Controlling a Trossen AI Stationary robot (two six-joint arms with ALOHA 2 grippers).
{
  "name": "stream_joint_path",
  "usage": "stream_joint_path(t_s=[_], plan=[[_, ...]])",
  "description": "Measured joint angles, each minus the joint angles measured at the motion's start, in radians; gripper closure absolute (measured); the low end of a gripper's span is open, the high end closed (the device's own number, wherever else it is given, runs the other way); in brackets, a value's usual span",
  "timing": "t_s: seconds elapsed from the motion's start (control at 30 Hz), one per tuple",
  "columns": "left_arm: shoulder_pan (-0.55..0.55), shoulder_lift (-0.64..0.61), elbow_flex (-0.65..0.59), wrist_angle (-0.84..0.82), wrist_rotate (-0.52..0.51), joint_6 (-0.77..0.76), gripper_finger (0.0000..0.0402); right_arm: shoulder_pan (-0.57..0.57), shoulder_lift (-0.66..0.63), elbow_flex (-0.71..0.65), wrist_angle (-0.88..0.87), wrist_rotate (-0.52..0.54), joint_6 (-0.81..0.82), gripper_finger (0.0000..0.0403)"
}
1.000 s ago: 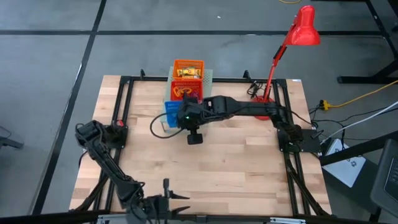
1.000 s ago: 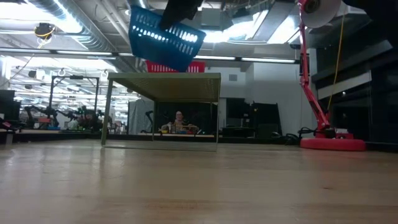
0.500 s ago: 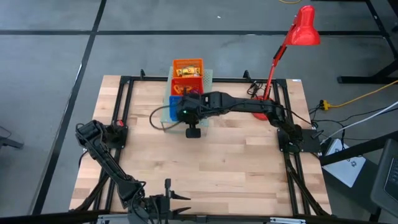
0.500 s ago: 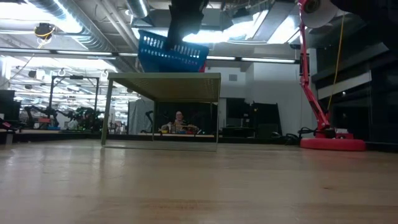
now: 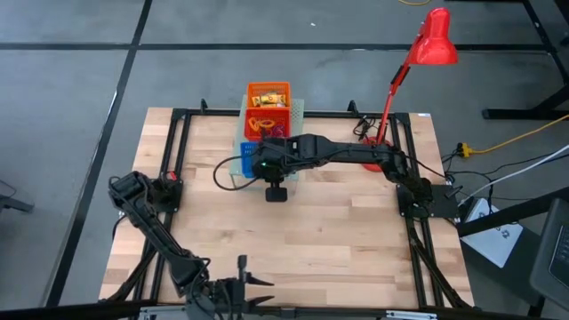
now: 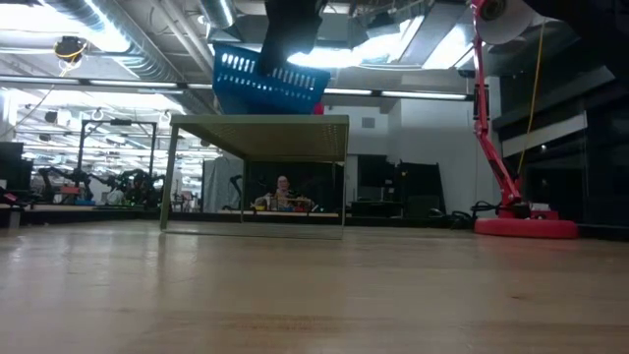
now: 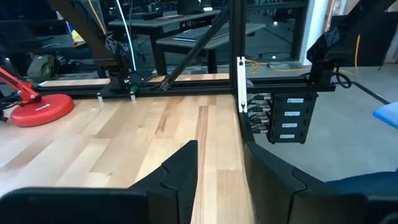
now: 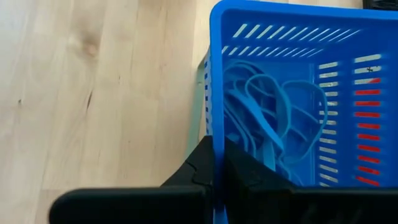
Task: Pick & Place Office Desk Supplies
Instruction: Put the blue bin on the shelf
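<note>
Blue basket (image 8: 292,93) with blue loops (image 8: 267,118), wall pinched in closed right tool (image 8: 214,165): lower level onto green box (image 6: 257,126), beside red basket (image 5: 268,100); left tool (image 7: 221,171) half-open, empty.

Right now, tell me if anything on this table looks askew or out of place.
The blue basket is down at the top of the pale green box, gripped at its wall by the right gripper, with blue loops inside. Nothing has spilled. The orange basket sits level; the left gripper waits open at the table's near edge.
</note>
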State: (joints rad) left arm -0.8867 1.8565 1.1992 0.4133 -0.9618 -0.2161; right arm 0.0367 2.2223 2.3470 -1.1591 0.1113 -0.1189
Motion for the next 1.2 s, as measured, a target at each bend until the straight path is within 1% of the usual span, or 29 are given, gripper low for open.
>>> stream_joint_path(t_s=[0.23, 0.37, 0.6, 0.67, 0.93, 1.1, 1.2], plan=[[0.022, 0.0, 0.0, 0.0, 0.03, 0.001, 0.0272, 0.0, 0.0, 0.0, -0.026, 0.001, 0.008, 0.0395], [0.032, 0.001, 0.0, 0.0, 0.055, -0.002, 0.0272, 0.001, 0.0, 0.0, -0.029, 0.036, 0.015, 0.0395], [0.032, 0.001, 0.0, 0.001, 0.058, -0.005, 0.0272, 0.0, 0.0, 0.0, -0.039, 0.031, 0.03, 0.0394], [0.032, 0.001, 0.0, 0.001, 0.06, -0.006, 0.0272, 0.001, 0.0, 0.0, -0.039, 0.03, 0.033, 0.0385], [0.032, 0.001, 0.0, 0.001, 0.06, -0.008, 0.0272, 0.003, 0.0, 0.0, -0.028, 0.027, 0.033, 0.0326], [0.032, 0.001, 0.0, 0.001, 0.065, -0.008, 0.0272, 0.007, 0.0, 0.0, 0.014, 0.023, 0.034, 0.0304], [0.032, 0.001, 0.0, 0.001, 0.065, -0.008, 0.0272, 0.012, 0.0, 0.0, 0.029, -0.018, 0.034, 0.0296]])
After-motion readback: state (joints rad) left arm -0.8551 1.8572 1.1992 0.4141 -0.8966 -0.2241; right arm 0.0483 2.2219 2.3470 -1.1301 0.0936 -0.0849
